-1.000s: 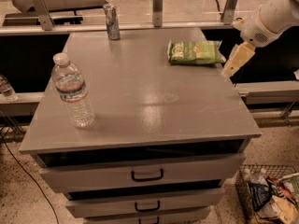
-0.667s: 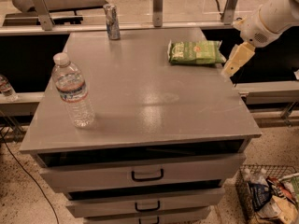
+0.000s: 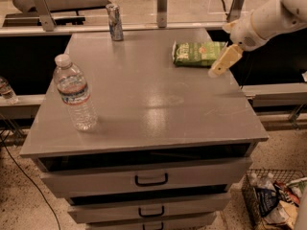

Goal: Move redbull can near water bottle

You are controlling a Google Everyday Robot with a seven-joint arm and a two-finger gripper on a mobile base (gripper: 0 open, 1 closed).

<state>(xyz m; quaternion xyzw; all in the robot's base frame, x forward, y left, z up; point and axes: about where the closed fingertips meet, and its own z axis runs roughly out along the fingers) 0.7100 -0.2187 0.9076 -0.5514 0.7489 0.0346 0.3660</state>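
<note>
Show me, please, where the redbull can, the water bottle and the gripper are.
redbull can (image 3: 114, 23): camera view, mid-body, far edge of the table (image 3: 153, 99).
water bottle (image 3: 75, 92): camera view, on its label band.
gripper (image 3: 217, 70): camera view, near its tip, over the table's right edge.

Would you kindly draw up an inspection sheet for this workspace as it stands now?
Surface: grey cabinet top, with drawers below.
Job's things: redbull can upright at the far left edge; water bottle upright at the near left, well apart from it.
Clutter: green snack bag lying flat at the far right.
Grippers: gripper hovers over the right edge, beside the bag and far from the can.
Cables: black cable on the floor at left.
Surroundings: small clear bottle at left; wire basket at lower right.
</note>
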